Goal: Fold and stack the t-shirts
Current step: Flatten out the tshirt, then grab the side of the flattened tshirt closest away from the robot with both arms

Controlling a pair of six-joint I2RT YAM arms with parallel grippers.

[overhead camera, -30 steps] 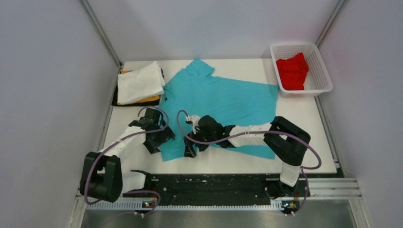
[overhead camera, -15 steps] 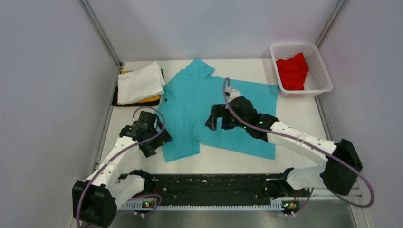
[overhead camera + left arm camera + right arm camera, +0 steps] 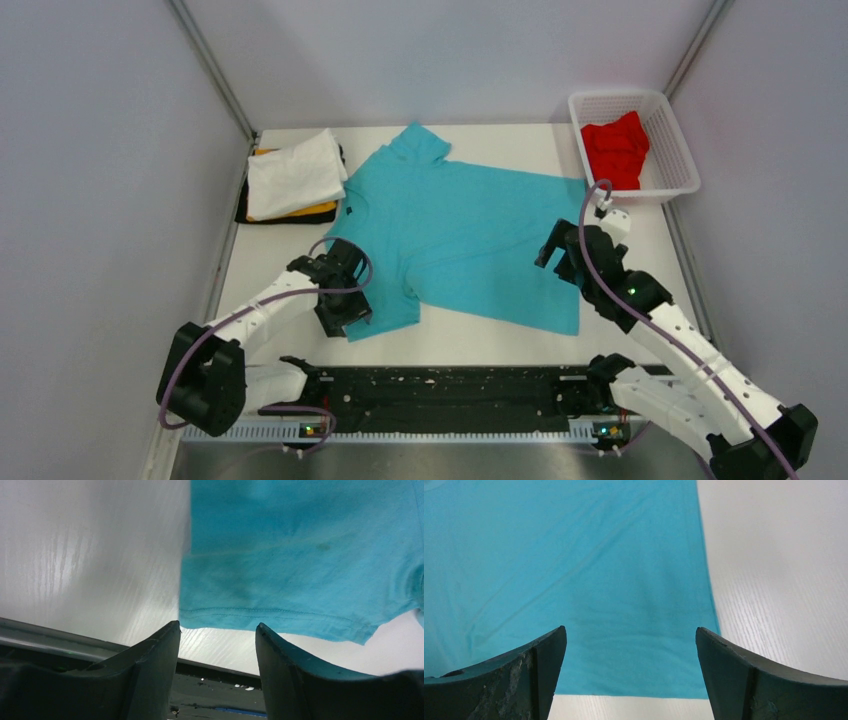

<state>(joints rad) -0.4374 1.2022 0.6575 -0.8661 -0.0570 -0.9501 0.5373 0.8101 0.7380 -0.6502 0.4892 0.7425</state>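
Note:
The turquoise-blue t-shirt [image 3: 460, 230] lies spread flat in the middle of the table. My left gripper [image 3: 345, 312] is open and empty at the hem of its near-left sleeve; in the left wrist view [image 3: 217, 630] the sleeve [image 3: 300, 555] lies just beyond the fingertips. My right gripper [image 3: 558, 252] is open and empty over the shirt's right edge; in the right wrist view [image 3: 631, 632] the cloth [image 3: 574, 580] lies under it. A folded white shirt [image 3: 293, 172] tops a yellow-orange one [image 3: 310, 211] and a black one [image 3: 243, 210]. The red shirt [image 3: 615, 150] lies crumpled in the basket.
The white mesh basket [image 3: 672, 140] stands at the back right corner. The folded stack sits at the back left. The black rail [image 3: 450, 385] with the arm bases runs along the near edge. Grey walls close in both sides.
My right arm has swung from the shirt's near-left part across to its right edge. My left gripper has shifted slightly toward the near edge, to the near sleeve hem. The near sleeve now lies flatter.

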